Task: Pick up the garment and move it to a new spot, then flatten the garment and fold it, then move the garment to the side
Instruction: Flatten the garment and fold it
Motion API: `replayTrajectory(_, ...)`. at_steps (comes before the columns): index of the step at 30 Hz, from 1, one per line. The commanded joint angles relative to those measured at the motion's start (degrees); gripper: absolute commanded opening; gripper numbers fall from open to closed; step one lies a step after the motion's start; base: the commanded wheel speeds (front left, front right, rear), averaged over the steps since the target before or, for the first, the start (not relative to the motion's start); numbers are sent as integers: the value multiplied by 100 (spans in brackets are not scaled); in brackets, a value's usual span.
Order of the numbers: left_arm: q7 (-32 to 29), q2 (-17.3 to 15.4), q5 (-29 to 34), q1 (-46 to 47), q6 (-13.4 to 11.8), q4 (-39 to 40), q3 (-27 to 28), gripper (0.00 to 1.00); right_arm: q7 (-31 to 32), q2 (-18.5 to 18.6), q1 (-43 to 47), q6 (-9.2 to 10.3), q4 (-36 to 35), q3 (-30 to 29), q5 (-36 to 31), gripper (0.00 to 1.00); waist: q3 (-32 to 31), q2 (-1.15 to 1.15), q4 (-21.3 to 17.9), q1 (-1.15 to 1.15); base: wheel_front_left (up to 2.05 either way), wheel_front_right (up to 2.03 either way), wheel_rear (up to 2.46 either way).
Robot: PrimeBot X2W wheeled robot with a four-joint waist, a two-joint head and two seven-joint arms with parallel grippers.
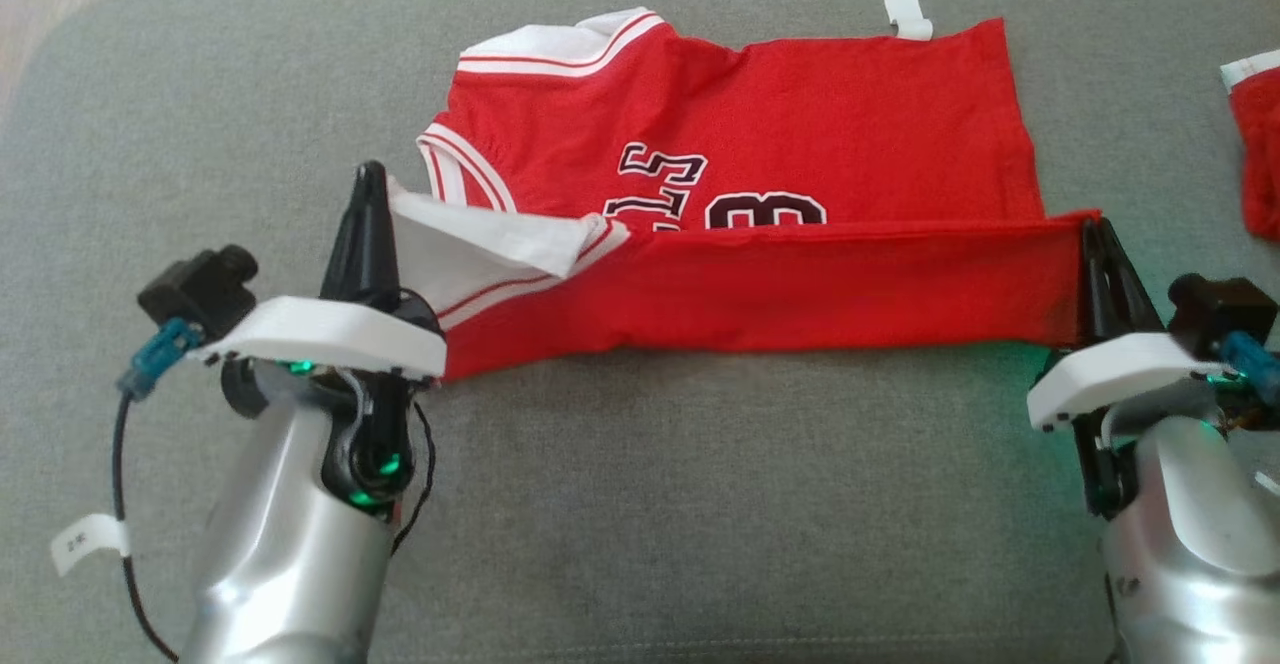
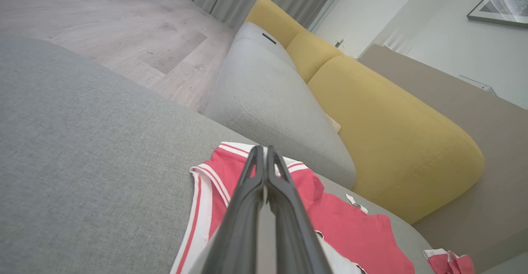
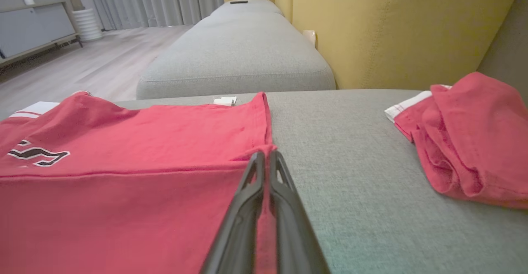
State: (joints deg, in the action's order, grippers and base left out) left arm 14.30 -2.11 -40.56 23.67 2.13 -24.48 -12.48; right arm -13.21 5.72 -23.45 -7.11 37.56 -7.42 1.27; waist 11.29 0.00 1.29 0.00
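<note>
A red jersey with white trim and dark numbers lies on the grey cushion, its near long edge lifted and folded over toward the back. My left gripper is shut on the white-trimmed shoulder end of that lifted edge. At the other end, my right gripper is shut on the red hem corner. In the left wrist view the closed fingers stand over the jersey. The right wrist view has the fingers pinching the red cloth.
A second red garment lies crumpled at the cushion's right edge. A small white tag sticks out at the jersey's far edge. Beyond are a grey sofa seat, yellow backrests and wood floor.
</note>
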Motion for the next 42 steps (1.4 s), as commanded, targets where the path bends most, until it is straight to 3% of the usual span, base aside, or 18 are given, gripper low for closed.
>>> replayTrajectory(1,68,-77,85,200,74,125,195,0,-130,-25,-211,-37,-98,120,-39,88,6,0,8,0,0,0,0)
replayTrajectory(2,68,-77,91,201,143,130,180,8,-146,-25,-237,-37,-81,118,-53,100,14,0,12,0,0,0,0)
replayTrajectory(3,68,-77,57,189,213,166,179,100,-159,-29,-252,-37,-75,83,-71,100,17,0,16,0,0,0,0)
replayTrajectory(11,69,-77,478,-423,386,634,352,100,-177,-156,258,-37,-829,-174,-112,100,-199,0,76,0,0,0,0)
replayTrajectory(14,69,-77,450,-939,260,702,366,100,-177,-219,616,-37,-1154,-193,-40,100,-300,0,67,0,0,0,0)
replayTrajectory(20,69,-77,108,-1614,-85,306,-164,100,-178,-269,1047,-37,-1462,-176,43,100,-377,0,38,0,0,0,0)
replayTrajectory(25,70,-77,-115,-1421,-243,-10,-347,100,-178,-280,1065,-37,-1470,-191,16,100,-323,0,5,0,0,0,0)
replayTrajectory(29,70,-77,67,-1135,-446,-431,-350,100,-178,-282,980,-37,-1405,-203,-21,100,-219,0,-36,0,0,0,0)
replayTrajectory(39,70,-122,1289,-662,-699,-996,-330,100,-178,-283,809,-37,-981,-181,45,100,-24,0,-94,0,0,0,0)
replayTrajectory(41,70,-119,1442,-611,-692,-1150,-306,82,-178,-283,766,-37,-869,-175,64,100,15,0,-89,0,0,0,0)
replayTrajectory(42,70,-115,1483,-592,-672,-1227,-298,52,-178,-283,744,-37,-807,-170,81,100,30,0,-81,0,0,0,0)
